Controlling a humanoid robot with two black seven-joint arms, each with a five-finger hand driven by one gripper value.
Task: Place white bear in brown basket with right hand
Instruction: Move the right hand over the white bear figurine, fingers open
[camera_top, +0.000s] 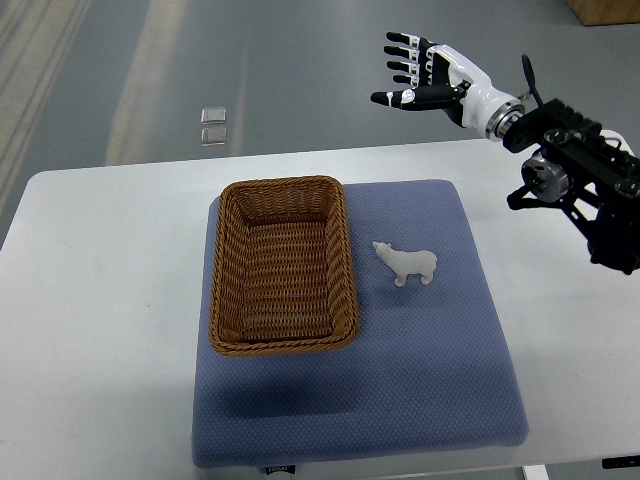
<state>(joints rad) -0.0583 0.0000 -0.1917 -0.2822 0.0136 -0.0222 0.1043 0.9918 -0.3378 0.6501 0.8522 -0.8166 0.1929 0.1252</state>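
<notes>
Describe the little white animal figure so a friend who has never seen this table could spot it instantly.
Start at the white table and find the blue mat lying on it. On the mat sits a brown wicker basket, and just to its right, apart from it, is the white bear. It is the only small white figure there, a four-legged toy, far smaller than the basket.
</notes>
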